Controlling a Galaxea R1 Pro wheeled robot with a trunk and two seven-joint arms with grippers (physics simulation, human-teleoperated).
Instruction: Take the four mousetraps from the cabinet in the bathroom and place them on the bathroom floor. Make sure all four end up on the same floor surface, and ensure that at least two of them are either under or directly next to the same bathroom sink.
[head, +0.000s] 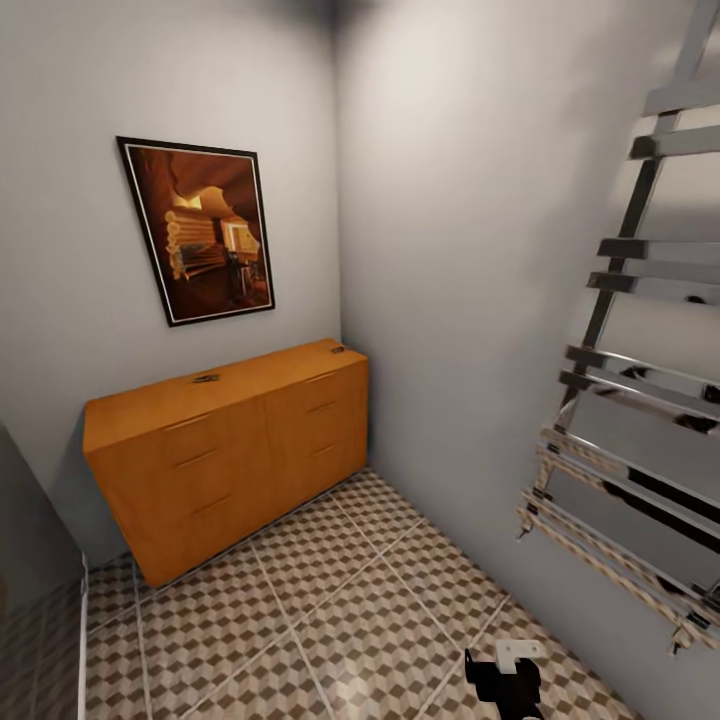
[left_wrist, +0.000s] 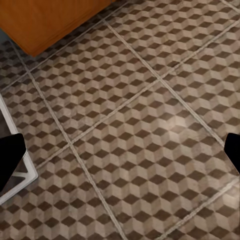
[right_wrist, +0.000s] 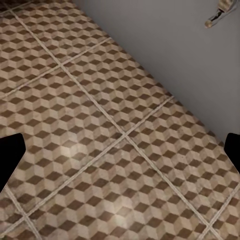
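Head view: cabinet (head: 225, 450) drawers closed, two mousetraps (head: 207, 378) on top.

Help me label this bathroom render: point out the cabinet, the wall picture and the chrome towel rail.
cabinet (head: 225, 455): head view, its drawer front.
wall picture (head: 205, 235): head view, middle of the print.
chrome towel rail (head: 625, 470): head view, a lower bar.

Soft, even light fills the room, and the grey walls (head: 450, 200) darken toward the far top corner. The cabinet (head: 230, 440) throws a faint shadow along its base. A pale sheen lies on the floor (head: 330, 610) tiles in both wrist views. The chrome rack (head: 640, 400) on the right mirrors light and dark bands. Straight lines lean outward at the head view's edges, and the wrist views are slightly soft.
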